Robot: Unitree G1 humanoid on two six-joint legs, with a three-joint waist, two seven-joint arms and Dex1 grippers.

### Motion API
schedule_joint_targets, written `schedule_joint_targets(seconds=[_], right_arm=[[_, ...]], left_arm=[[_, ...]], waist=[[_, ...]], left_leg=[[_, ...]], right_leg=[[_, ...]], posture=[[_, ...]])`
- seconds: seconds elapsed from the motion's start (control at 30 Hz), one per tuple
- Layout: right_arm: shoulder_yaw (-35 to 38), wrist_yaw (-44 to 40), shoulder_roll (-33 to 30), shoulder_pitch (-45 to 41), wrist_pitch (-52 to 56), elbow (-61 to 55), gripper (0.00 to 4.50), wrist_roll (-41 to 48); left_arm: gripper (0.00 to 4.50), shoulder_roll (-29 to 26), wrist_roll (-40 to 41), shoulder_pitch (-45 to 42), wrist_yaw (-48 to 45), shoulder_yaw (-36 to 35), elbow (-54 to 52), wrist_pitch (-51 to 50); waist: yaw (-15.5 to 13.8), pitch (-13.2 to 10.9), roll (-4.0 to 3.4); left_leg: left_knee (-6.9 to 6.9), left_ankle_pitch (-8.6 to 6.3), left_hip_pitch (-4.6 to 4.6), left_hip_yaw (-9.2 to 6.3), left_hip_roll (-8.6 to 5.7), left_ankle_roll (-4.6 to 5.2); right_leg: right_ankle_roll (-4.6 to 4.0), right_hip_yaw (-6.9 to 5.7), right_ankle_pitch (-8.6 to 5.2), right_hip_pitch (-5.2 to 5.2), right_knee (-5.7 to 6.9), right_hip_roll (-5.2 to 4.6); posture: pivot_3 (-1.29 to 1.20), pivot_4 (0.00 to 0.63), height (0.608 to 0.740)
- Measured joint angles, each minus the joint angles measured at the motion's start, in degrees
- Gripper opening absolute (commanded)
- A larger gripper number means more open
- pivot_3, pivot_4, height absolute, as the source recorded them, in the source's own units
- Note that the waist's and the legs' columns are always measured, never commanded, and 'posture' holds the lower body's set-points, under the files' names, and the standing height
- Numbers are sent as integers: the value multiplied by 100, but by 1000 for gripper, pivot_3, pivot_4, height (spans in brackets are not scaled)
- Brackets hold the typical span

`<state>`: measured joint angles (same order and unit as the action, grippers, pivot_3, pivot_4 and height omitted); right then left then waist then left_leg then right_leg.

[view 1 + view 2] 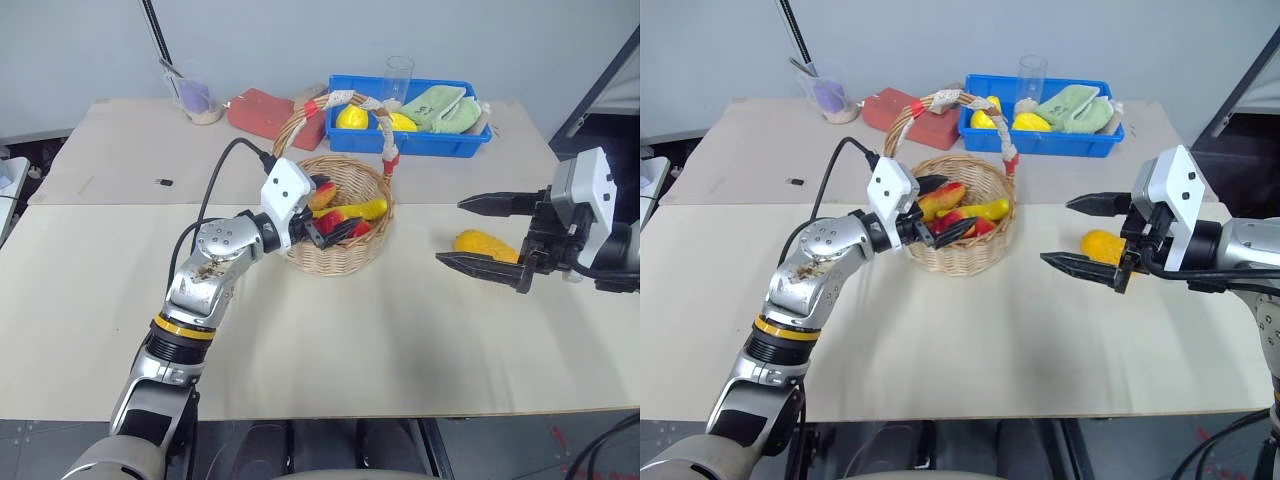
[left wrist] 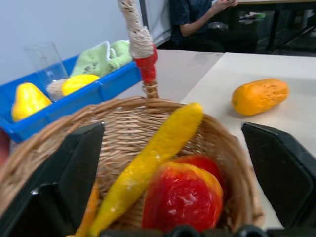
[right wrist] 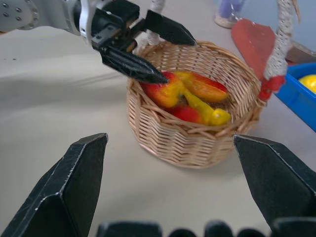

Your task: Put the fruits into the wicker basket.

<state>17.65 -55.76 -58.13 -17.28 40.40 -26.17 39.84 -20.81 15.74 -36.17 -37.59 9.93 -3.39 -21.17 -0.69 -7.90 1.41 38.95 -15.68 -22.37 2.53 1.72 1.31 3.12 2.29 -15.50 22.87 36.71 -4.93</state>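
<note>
The left gripper (image 1: 325, 215) is hanging released over the wicker basket (image 1: 340, 255), where the red fruit (image 2: 183, 197) is lying. The right gripper (image 1: 1087, 237), also spread empty, is well above the table, not yet around the orange-yellow fruit (image 1: 1102, 245) near the desk's right edge; closing now would not touch it.

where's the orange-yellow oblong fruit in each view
Left eye view: orange-yellow fruit on the table, seen between the open right gripper's fingers.
Right eye view: same.
Left wrist view: upper right.
Right wrist view: not in it.
Shared landmark: wicker basket.
</note>
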Motion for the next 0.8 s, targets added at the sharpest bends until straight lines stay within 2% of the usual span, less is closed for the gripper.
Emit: schedule_joint_targets(seconds=[0.1, 0.2, 0.3, 0.4, 0.57, 0.77, 0.8], right_arm=[[-13, 61, -15, 77, -224, 292, 4500, -352], [-215, 70, -234, 207, -805, 1007, 4500, -1109], [-861, 90, -339, 11, -1359, 1849, 4500, -1965], [-1601, 47, -293, -548, -1867, 2998, 4500, -2718], [-2376, -158, 113, -1401, -2536, 4606, 4500, -3519], [-2783, -210, 582, -2044, -3047, 6065, 4500, -4109], [-2803, -230, 632, -2104, -3111, 6197, 4252, -4156]], left_arm=[[4478, -103, 16, 6, -185, -1, -37, 0], [4478, -428, 250, 130, -689, -11, -429, -100], [4478, -779, 550, 272, -1226, -19, -864, -303], [4478, -1194, 879, 370, -1781, -29, -1229, -512], [4478, -1530, 1391, 396, -2296, -184, -1704, -747], [4478, -1815, 1596, 595, -2520, -383, -1904, -766], [4498, -1824, 1597, 608, -2511, -410, -1918, -766]], waist=[[-2, 0, 0], [-3, 0, -1], [18, 0, -2], [70, -2, -7], [100, -2, -9], [108, -4, -12], [106, -4, -12]], left_leg=[[1, 0, -1, 1, 0, 0], [0, 0, 0, 2, -1, 0], [1, 0, 5, 8, 1, 0], [-1, 2, 6, 17, 7, -3], [-2, 2, 5, 19, 12, -3], [-1, 3, 5, 19, 12, -4], [-1, 3, 5, 19, 12, -4]], right_leg=[[0, 0, 0, 0, 0, 0], [1, 0, -1, 0, 0, -1], [1, 4, -1, 2, 0, 0], [1, 11, -1, 5, -1, 8], [1, 13, -2, 6, -3, 15], [1, 14, -1, 6, -4, 15], [1, 14, -1, 5, -3, 15]], posture=[[0, 150, 740], [0, 150, 740], [0, 150, 740], [0, 150, 740], [0, 150, 740], [0, 150, 740], [0, 150, 740]])
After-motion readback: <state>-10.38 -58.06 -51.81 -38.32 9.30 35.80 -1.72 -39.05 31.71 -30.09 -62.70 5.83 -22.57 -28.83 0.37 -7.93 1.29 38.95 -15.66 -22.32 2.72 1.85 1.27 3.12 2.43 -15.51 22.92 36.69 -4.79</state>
